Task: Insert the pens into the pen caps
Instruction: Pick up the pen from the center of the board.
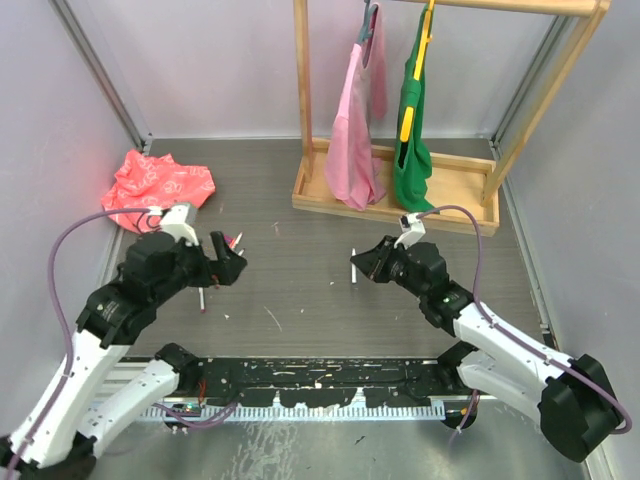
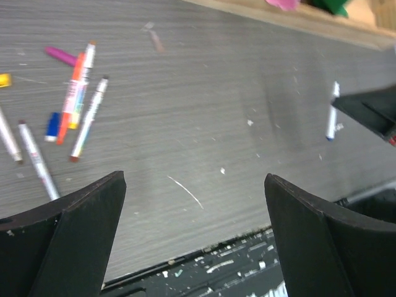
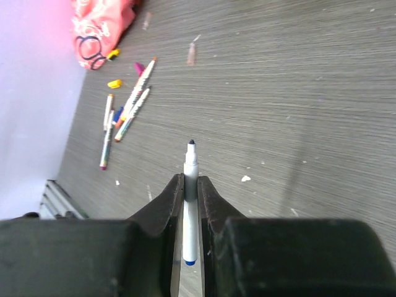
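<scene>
My right gripper (image 1: 362,262) is shut on a white pen with a blue end (image 3: 190,210). The pen's dark uncapped tip sticks out past the fingers, above the table. The pen also shows in the top view (image 1: 353,268) and the left wrist view (image 2: 333,111). My left gripper (image 2: 195,235) is open and empty, above the table at the left (image 1: 232,262). Several white pens (image 2: 80,105) lie loose at the left, also in the right wrist view (image 3: 131,105). Among them are a blue cap (image 2: 52,125), a pink cap (image 2: 60,55) and a yellow cap (image 2: 5,79).
A crumpled red cloth (image 1: 158,185) lies at the back left. A wooden rack (image 1: 395,195) with a pink and a green garment stands at the back. A black rail (image 1: 320,385) runs along the near edge.
</scene>
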